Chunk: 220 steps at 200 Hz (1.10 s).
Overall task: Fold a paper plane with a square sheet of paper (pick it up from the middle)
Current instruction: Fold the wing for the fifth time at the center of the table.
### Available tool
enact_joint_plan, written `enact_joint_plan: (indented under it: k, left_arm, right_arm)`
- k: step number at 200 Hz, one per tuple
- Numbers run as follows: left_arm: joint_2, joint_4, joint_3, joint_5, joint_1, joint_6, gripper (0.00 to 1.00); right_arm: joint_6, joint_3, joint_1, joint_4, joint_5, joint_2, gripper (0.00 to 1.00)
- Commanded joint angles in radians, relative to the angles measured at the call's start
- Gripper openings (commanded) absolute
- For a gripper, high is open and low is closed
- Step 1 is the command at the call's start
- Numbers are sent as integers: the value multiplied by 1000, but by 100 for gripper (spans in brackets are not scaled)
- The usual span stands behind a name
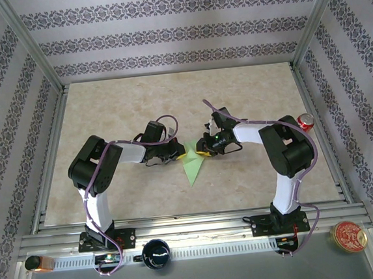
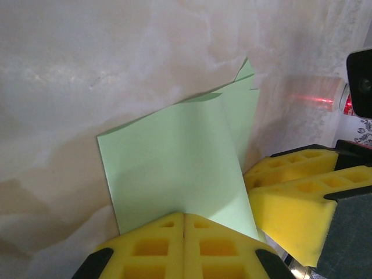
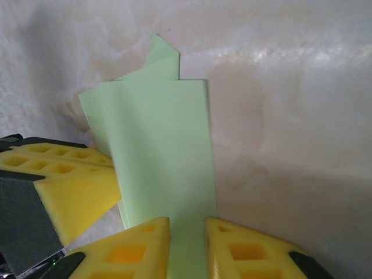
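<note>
The left gripper has its two yellow fingers pressed tight together, and the bottom edge of the sheet of paper goes in right at their tips, so it looks like it is pinching the paper. The right gripper is just beside it, on the other side of the paper. Its fingers stand a little apart, and a strip of the green paper runs between them, so I think it is not holding the paper. The paper is up between the two grippers, with the table under it. It is not a flat square now. It has a long fold down it, more than one layer, and a small pointy corner sticking out at the end far from both grippers. So I think some folds are done. It does not look like a finished plane, and the wings and the last creases seem left to do. Farther out, past the right gripper and by that arm's elbow, a red can stands on the table. Way back by the arm bases there is a dark cup, a round tin with a red lid, and a small orange bottle. I cannot tell what is inside any of them.
</note>
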Motion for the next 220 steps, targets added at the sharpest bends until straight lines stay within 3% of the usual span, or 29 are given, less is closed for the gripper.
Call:
enact_joint_plan:
  k: [1,66,143,220]
  left_arm:
    - [44,-35,-6,-6,-2,32,6]
    - [45,-29,-11,-7,1,29,6]
    - [51,-18,-13,-7,0,20,6]
    - [58,14,-24,3,2,3,5]
  right_arm:
    - [0,-13,-6,-18,-40,-59,25]
    - [190,-206,-5,196,-92,-173,28]
    - [224,-283,-8,155,65,-236,29]
    - [265,-262,-4,253,-7,-169,29]
